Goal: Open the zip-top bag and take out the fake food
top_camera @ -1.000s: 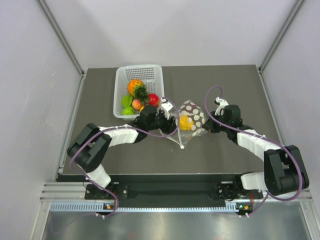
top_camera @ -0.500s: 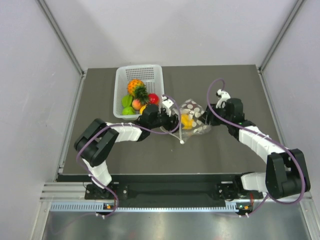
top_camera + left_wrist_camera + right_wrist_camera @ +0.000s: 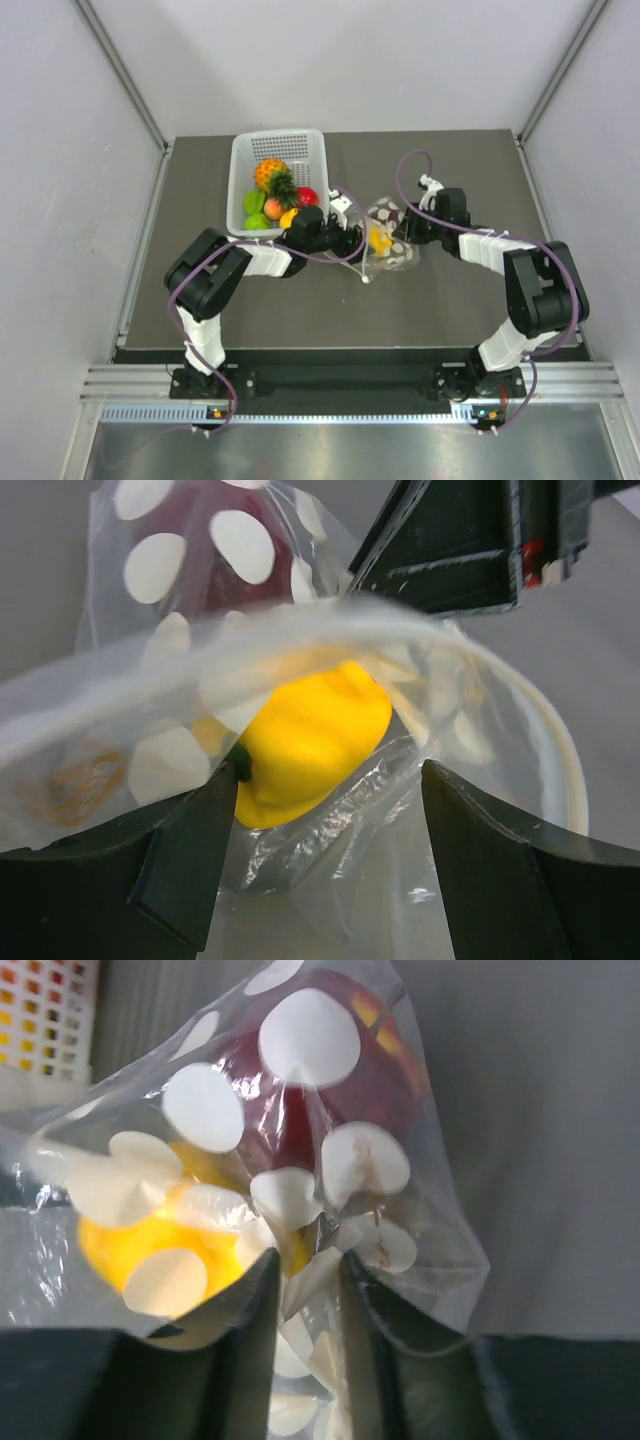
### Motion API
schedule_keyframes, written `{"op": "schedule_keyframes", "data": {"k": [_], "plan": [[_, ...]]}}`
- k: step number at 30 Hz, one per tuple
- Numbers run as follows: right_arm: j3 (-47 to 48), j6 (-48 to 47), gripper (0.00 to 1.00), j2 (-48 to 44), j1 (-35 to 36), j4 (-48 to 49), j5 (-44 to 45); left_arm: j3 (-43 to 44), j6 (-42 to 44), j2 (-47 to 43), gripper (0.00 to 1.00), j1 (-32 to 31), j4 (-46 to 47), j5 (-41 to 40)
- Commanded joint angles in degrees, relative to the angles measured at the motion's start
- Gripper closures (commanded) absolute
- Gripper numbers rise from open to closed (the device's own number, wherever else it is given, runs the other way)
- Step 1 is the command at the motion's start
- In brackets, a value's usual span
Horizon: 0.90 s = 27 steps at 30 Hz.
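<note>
Top view. The bag [image 3: 393, 243] lies on the dark surface [image 3: 450, 300] near the middle, between the two arms' ends and just off the near right corner of the white basket [image 3: 240, 160]. We make out a yellow pepper [image 3: 377, 240] inside it, with a maroon piece [image 3: 386, 213] at the far end. The left pincer [image 3: 352, 238] sits at the bag's left edge and the right pincer [image 3: 406, 232] at its right edge. From up here we cannot read either jaw gap. The basket holds a pineapple [image 3: 270, 174], a red apple [image 3: 307, 196] and some green and peach pieces.

Left wrist view. The left pincer stands wide, one of its fingers [image 3: 170, 870] low on the left and the other low on the right. Clear spotted film billows between them, and the pepper lies inside that film, midway between the tips. We see no clamping on the plastic. The maroon piece shows at top left, behind white dots. The right pincer's black body fills the top right corner, close against the bag.

Right wrist view. The right pincer is narrow. Its fingers [image 3: 235, 1345] leave a slim gap, and a crinkled fold of the bag runs down into it. We cannot tell whether that fold is truly pinched. Beyond the tips the bag stands up with the maroon piece high and the pepper low on the left. A corner of the basket shows at top left.
</note>
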Motion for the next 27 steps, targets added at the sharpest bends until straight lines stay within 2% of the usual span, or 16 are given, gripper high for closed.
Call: {"op": "schedule_keyframes", "data": {"k": [1, 3, 8, 14, 18, 22, 23, 25, 26, 27], "plan": [[1.81, -0.04, 0.73, 2.40, -0.65, 4.04, 0.02, 2.81, -1.42, 1.43, 0.21, 0.38, 6.16, 1.91], [1.72, -0.04, 0.81, 4.07, -0.39, 4.31, 0.11, 3.33, -1.50, 2.23, 0.20, 0.56, 6.69, 1.99], [1.46, -0.65, 0.89, 5.83, 0.49, 4.58, -0.15, 4.92, -1.42, 4.33, 0.17, 0.82, 6.25, 1.82], [1.11, -1.97, 0.92, 5.92, 2.60, 4.31, -0.50, 7.11, -1.42, 7.49, 0.13, 0.91, 6.60, 2.08], [0.76, -2.50, 0.92, 5.66, 3.48, 4.14, -0.85, 8.26, -1.50, 9.17, 0.16, 0.91, 6.43, 2.52], [0.49, -2.94, 0.92, 5.31, 4.71, 4.23, -1.47, 9.14, -1.68, 10.58, 0.32, 0.91, 5.73, 2.96], [0.49, -2.94, 0.92, 5.31, 5.06, 4.14, -1.38, 9.23, -1.94, 11.19, 0.47, 0.91, 5.64, 3.22], [0.49, -2.94, 0.93, 5.22, 5.76, 4.05, -1.21, 9.40, -2.21, 11.46, 0.66, 0.91, 5.46, 3.66], [0.49, -2.85, 0.93, 5.22, 5.68, 3.96, -1.21, 9.31, -2.29, 11.46, 0.79, 0.91, 5.20, 3.93], [0.15, -2.50, 0.93, 5.22, 5.76, 4.14, -1.21, 9.14, -2.12, 11.46, 0.84, 0.91, 4.85, 4.02]]}}
